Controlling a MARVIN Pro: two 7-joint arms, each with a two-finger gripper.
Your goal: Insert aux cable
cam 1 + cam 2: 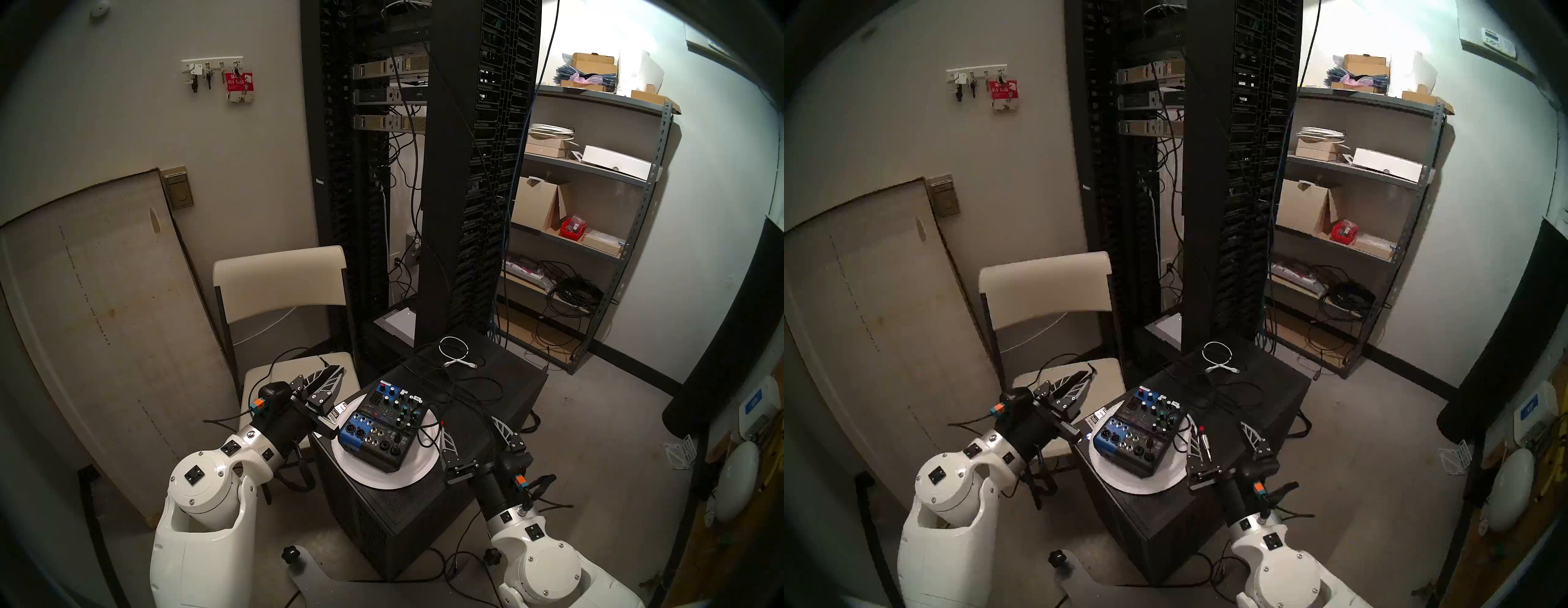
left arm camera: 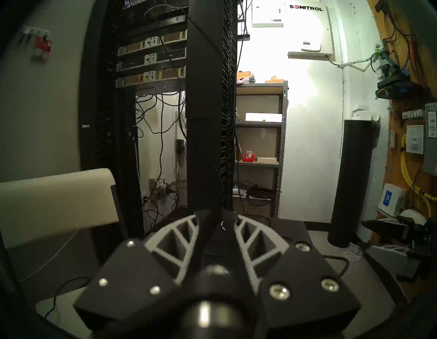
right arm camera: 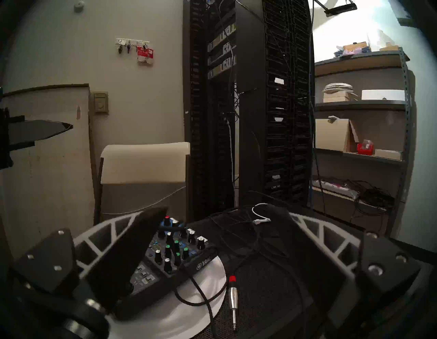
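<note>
Seen at the middle of the black mesh-topped cabinet surface [image 1: 488,382]: a small black-and-blue audio mixer [image 1: 382,424] with coloured knobs, resting on a round white plate [image 1: 424,463]. Behind it on the same surface, a loosely coiled white cable [image 1: 456,350] among thin black leads. To the mixer's left, above the seat of the cream folding chair [image 1: 280,280], the left tool [image 1: 335,368], clenched with its 2 ribbed fingers pressed together, apparently pinching the thin black aux cable [image 1: 324,361] by its plug end; only a short stub poking past the tips, the lead arcing down toward the chair seat, well apart from the mixer. To the mixer's right, low over the surface, the right tool [image 1: 466,422], released, fingers spread wide. Between those fingers, lying flat on the mesh just beside the plate's rim, a silvery jack plug with a red band [image 3: 233,298], touched by neither finger.
</note>
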